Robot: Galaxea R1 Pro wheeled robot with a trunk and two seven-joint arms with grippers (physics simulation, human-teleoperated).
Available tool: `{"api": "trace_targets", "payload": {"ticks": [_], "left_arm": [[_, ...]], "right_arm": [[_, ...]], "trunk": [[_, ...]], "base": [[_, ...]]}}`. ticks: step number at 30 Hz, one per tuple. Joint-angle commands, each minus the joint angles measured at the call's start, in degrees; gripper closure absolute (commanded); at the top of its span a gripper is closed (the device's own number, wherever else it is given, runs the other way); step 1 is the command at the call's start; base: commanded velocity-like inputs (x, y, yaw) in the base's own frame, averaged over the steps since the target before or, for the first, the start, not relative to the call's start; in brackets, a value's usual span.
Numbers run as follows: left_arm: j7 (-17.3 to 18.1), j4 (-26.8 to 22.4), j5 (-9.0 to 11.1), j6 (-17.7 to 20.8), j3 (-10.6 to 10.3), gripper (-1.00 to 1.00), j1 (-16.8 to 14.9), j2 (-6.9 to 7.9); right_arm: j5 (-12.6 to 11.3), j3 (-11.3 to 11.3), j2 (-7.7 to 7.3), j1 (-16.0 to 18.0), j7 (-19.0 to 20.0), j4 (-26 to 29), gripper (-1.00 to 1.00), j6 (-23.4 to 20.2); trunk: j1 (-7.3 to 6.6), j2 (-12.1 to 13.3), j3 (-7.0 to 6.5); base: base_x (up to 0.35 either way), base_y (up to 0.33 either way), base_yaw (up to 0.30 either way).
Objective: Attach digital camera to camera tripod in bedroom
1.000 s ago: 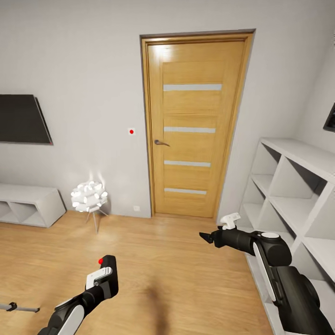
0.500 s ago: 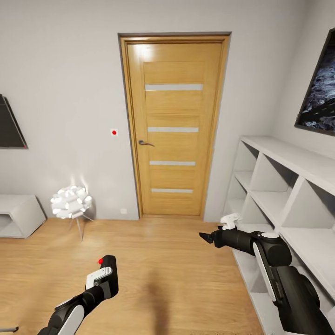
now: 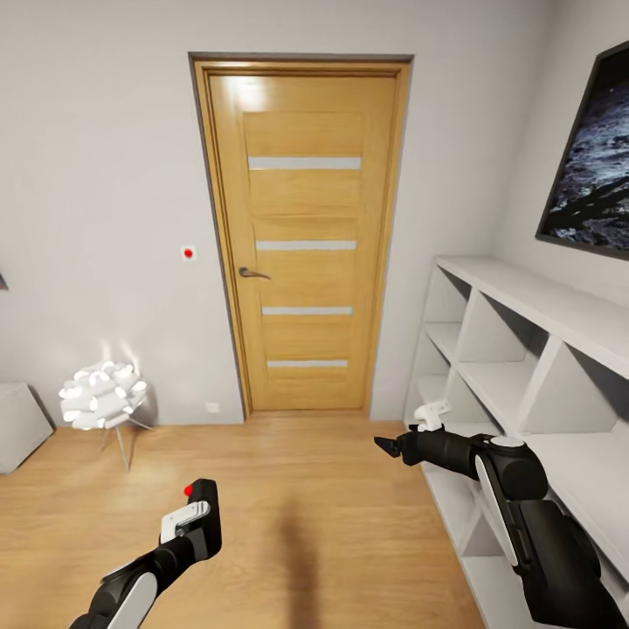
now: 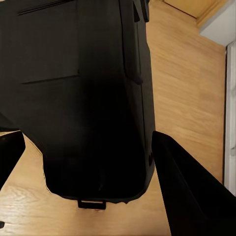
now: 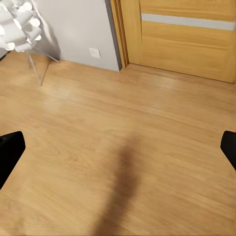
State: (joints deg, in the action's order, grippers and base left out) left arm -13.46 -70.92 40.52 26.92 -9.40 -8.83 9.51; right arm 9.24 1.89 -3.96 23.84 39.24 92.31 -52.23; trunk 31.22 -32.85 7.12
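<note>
I am in transit, facing a closed wooden door point(image 3: 301, 236) in a grey wall, with the camera in my left hand but the tripod not among the things in front of me, so I cannot say where the tripod lies. My left hand point(image 3: 194, 515) is held low and forward over the wood floor point(image 3: 288, 489); from the head view I cannot tell how its fingers stand, but in its wrist view the two dark fingertips point(image 4: 189, 191) sit wide apart at the frame's edges with the camera between them, looming as a large black shape. My right hand point(image 3: 389, 446) is carried out ahead at mid height, pointing across toward my left side, and its wrist view shows its fingertips point(image 5: 10, 155) spread to the edges over bare floor, so it too is apart, but empty. I judge both arms are tucked this way simply to travel safely. A white shelf unit point(image 3: 524, 349) stands close on my right, with a dark framed picture point(image 3: 590, 175) above it, and a white ball-shaped floor lamp point(image 3: 100, 395) sits by the wall on my left.
</note>
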Motion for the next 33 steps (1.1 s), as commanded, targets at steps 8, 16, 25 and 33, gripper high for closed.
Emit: {"api": "trace_targets", "payload": {"ticks": [8, 16, 25, 33], "left_arm": [[-0.43, -0.10, 0.53, 0.07, -0.10, 1.00, -0.05, 0.07], [-0.43, -0.10, 0.54, -0.02, -0.10, 1.00, -0.03, 0.07], [-0.40, -0.10, 0.56, -0.94, -0.09, 1.00, 0.01, 0.07], [-0.43, -0.10, 0.60, -1.20, -0.09, 1.00, 0.03, 0.14]], "right_arm": [[0.60, 0.05, 0.05, 0.06, 0.57, 0.06, -1.00, -0.16], [0.60, 0.05, 0.09, 0.06, 0.57, 0.06, -1.00, -0.16], [0.60, -0.99, 0.04, 0.06, 0.58, 0.06, -1.00, -0.16], [0.60, -1.52, 0.01, 0.05, 0.57, 0.06, -1.00, -0.16]], "trunk": [[0.05, -0.09, 0.11], [0.05, -0.09, 0.11], [0.05, -0.09, 0.11], [0.05, -0.09, 0.11]], "base": [[0.318, 0.000, -0.009], [0.324, 0.000, -0.002], [0.325, -0.052, 0.000], [0.315, -0.154, 0.064]]}}
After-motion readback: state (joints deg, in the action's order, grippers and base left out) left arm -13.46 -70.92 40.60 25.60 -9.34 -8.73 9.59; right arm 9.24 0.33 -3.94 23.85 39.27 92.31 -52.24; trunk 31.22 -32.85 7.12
